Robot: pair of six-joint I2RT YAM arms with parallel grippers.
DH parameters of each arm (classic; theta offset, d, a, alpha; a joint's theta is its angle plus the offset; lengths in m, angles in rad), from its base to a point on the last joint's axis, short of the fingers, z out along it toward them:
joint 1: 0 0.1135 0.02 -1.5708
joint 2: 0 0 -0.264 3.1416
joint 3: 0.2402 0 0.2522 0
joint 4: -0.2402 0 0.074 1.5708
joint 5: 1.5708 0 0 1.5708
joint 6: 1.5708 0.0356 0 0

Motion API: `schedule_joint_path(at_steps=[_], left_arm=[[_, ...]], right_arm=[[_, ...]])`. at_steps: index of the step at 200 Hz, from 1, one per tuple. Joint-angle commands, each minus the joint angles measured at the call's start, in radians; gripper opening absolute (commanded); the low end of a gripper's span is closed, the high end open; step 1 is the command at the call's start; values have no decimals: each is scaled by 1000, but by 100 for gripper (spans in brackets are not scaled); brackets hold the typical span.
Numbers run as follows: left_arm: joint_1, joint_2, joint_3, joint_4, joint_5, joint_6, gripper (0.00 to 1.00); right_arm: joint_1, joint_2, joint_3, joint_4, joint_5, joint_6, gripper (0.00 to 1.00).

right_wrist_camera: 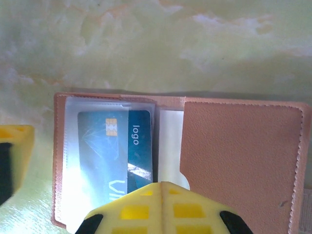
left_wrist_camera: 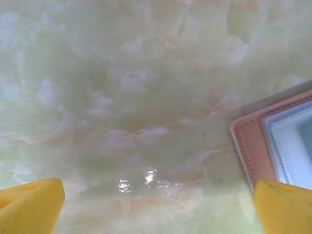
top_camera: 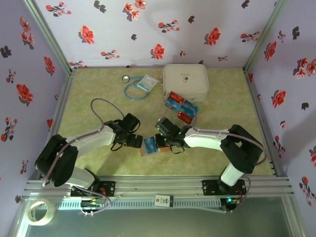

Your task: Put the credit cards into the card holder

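Under the right gripper, jaws shut together, lies the open card holder, a blue card tucked inside. The left gripper, jaws wide apart, sits beside it. Next job, probably: fetch another of the credit cards.

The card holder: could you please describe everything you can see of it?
The card holder is a pinkish-brown, leather-like wallet with stitched edges. It lies open and flat on the green marbled table, near the front between both arms. One half carries clear plastic sleeves, one of them holding a blue card with a chip. The other half is a plain leather pocket. The shut fingers of the right gripper sit over its middle, seemingly pressing it.
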Motion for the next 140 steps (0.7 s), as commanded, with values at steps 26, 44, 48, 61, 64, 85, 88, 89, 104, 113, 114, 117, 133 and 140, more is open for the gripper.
schedule_joint_path(at_steps=[26,44,48,61,64,85,88,89,104,113,114,117,133,140], left_arm=[[-16,-62,-67,-37,6,-48,100],[-21,-56,-78,-27,7,-56,100],[-23,-53,-80,-24,7,-56,100],[-26,-43,-83,-17,6,-58,100],[-26,-41,-84,-15,7,-58,100],[-29,-17,-79,-5,7,-55,100],[-30,-15,-79,-3,6,-55,100],[-30,-14,-79,-2,8,-55,100],[-31,0,-72,6,7,-55,100],[-33,9,-70,11,7,-52,100],[-33,11,-70,11,7,-53,100],[-32,14,-68,13,8,-52,100],[-34,29,-63,20,8,-50,100],[-35,36,-61,22,8,-49,100]], right_arm=[[2,11,-6,4,-5,0,0],[3,21,-4,6,-4,0,0],[3,23,-5,7,-4,-1,0],[3,31,-5,7,-4,1,0],[3,31,-3,9,-3,2,0],[6,43,-3,11,-4,2,0],[6,45,-3,11,-4,3,0],[6,46,-3,11,-4,2,0],[9,55,-1,12,-7,3,0],[12,59,0,13,-7,4,0],[12,60,1,13,-7,4,0],[13,63,2,14,-8,4,0],[19,69,5,17,-11,6,0],[21,73,8,18,-12,6,0]])
